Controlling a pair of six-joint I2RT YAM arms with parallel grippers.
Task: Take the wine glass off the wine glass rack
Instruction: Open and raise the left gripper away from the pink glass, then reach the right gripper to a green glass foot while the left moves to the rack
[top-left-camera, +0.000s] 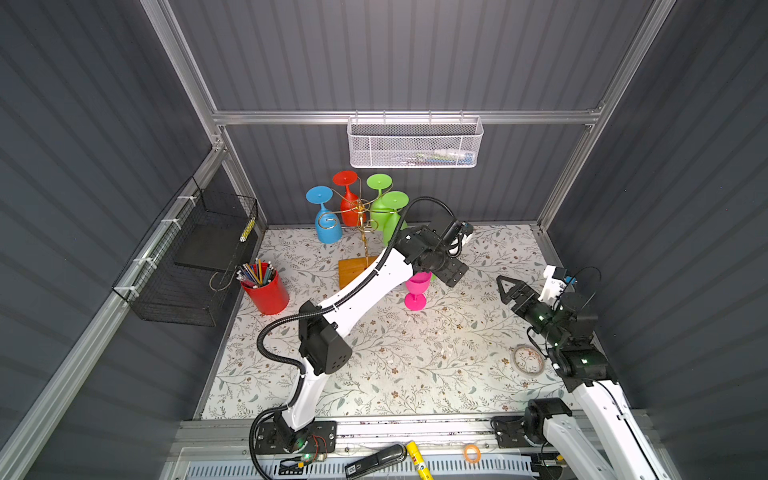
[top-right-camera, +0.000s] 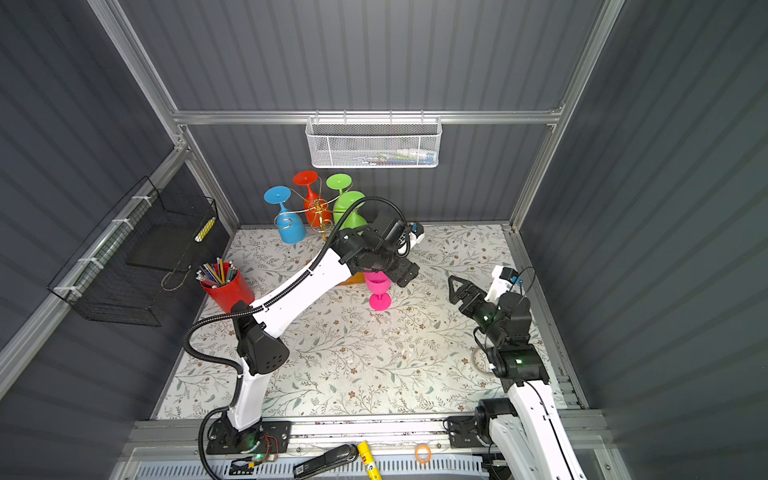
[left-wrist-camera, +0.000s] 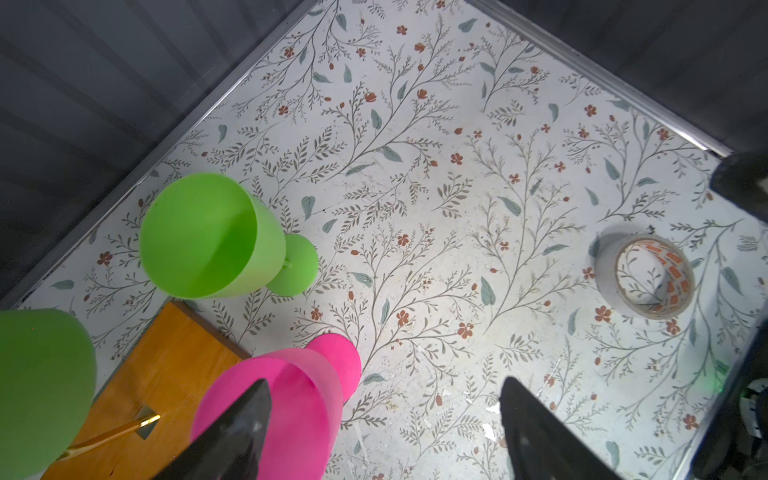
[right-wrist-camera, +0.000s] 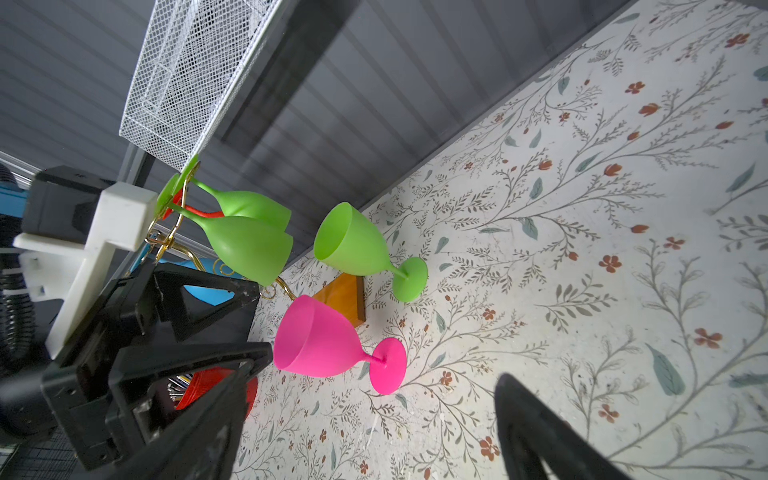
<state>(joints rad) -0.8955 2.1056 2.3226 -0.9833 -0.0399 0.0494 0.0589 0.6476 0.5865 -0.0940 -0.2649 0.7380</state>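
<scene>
Two black fingers (left-wrist-camera: 232, 436) of the left gripper (left-wrist-camera: 383, 380) stand spread wide, gripping nothing. The pink glass (left-wrist-camera: 291, 399) stands upright on the table (left-wrist-camera: 415, 208) right under one fingertip, off the rack (top-left-camera: 360, 216) and just beside its wooden base (left-wrist-camera: 166, 365). Whether that fingertip touches the rim I cannot tell. A green glass (left-wrist-camera: 208, 237) stands upright on the table close by. A blue glass (top-left-camera: 328, 226), a red glass (top-left-camera: 348, 203) and two green ones (top-left-camera: 392, 205) hang upside down on the rack. Well to the right, the right gripper (top-left-camera: 505, 286) hovers, jaws wide, empty.
</scene>
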